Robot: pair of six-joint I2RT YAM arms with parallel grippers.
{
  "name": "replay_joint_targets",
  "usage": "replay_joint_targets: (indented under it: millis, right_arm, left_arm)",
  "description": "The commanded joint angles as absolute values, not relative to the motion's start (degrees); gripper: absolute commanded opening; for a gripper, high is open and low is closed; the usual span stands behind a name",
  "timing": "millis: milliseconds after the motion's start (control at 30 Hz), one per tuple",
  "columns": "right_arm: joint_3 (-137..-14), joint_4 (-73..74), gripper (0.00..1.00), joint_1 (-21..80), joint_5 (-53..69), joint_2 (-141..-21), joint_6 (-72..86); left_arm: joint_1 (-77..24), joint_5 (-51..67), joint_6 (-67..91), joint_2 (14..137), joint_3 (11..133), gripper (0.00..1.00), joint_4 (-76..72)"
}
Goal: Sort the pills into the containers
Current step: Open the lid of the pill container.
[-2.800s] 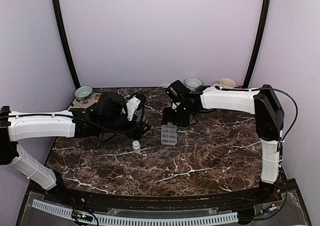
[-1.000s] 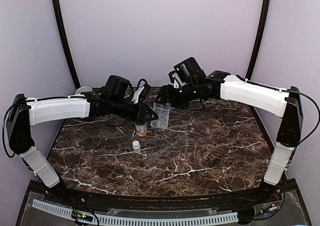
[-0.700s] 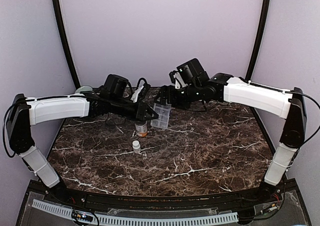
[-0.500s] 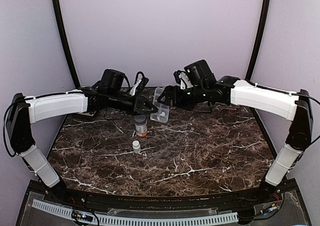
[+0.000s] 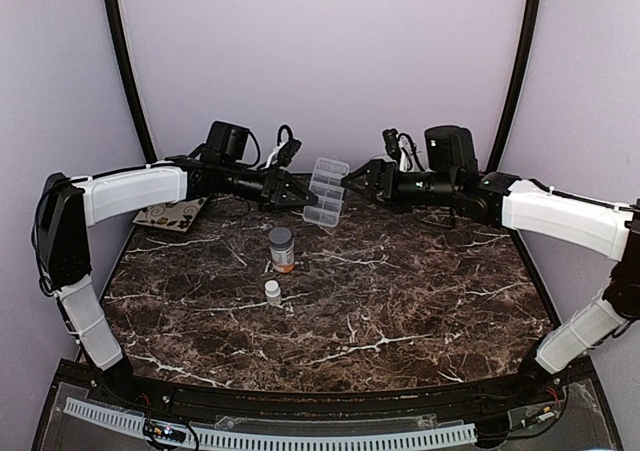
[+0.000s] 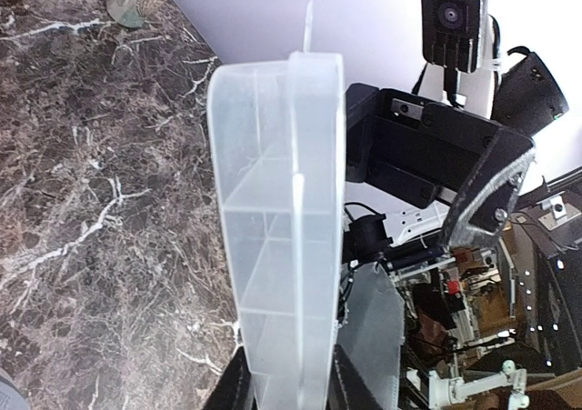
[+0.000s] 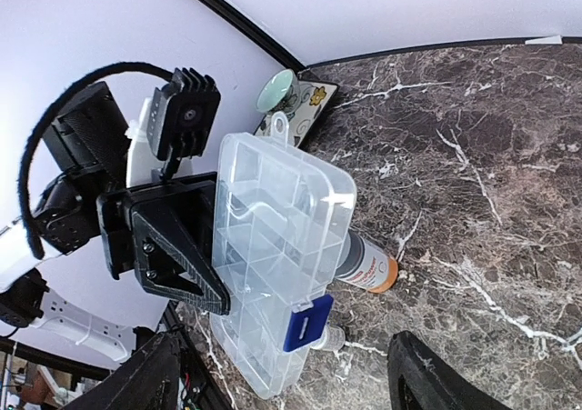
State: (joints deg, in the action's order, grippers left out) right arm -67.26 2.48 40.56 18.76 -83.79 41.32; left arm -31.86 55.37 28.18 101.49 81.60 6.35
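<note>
Overhead, the left gripper point(image 5: 303, 197) is clamping the organiser box point(image 5: 326, 193) aloft, the right gripper point(image 5: 350, 182) hovering beside its other edge. Left wrist: fingers point(image 6: 227, 396) are pinching the box's near end. Right wrist: fingers point(image 7: 150, 378) are gaping wide, the box point(image 7: 282, 246) ahead, untouched.

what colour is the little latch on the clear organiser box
Blue. The latch on the organiser box shows best in the right wrist view.

Even, bright light falls from overhead, and shadows on my table point(image 5: 420, 301) are faint. My wrist views warp at the edges, the wall point(image 6: 373, 19) washed white.
</note>
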Motion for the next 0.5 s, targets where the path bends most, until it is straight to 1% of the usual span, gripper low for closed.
replay_joint_targets:
  millis: [0, 200, 467]
  right_arm:
    - [-63.15, -8.74, 0.78, 38.15, 26.44, -81.50, 45.10]
    - [-61.30, -12.98, 0.76, 37.28, 31.26, -82.59, 47.24]
    - [-60.43, -23.29, 0.68, 37.28, 36.14, -86.72, 53.70]
  left_arm:
    - [-30.33, 66.04, 32.00, 102.16, 83.35, 0.00, 2.90]
    - [-29.70, 70.80, 35.85, 102.46, 82.91, 0.00, -2.35]
    - [-29.65, 73.06, 37.41, 103.25, 82.12, 0.00, -4.50]
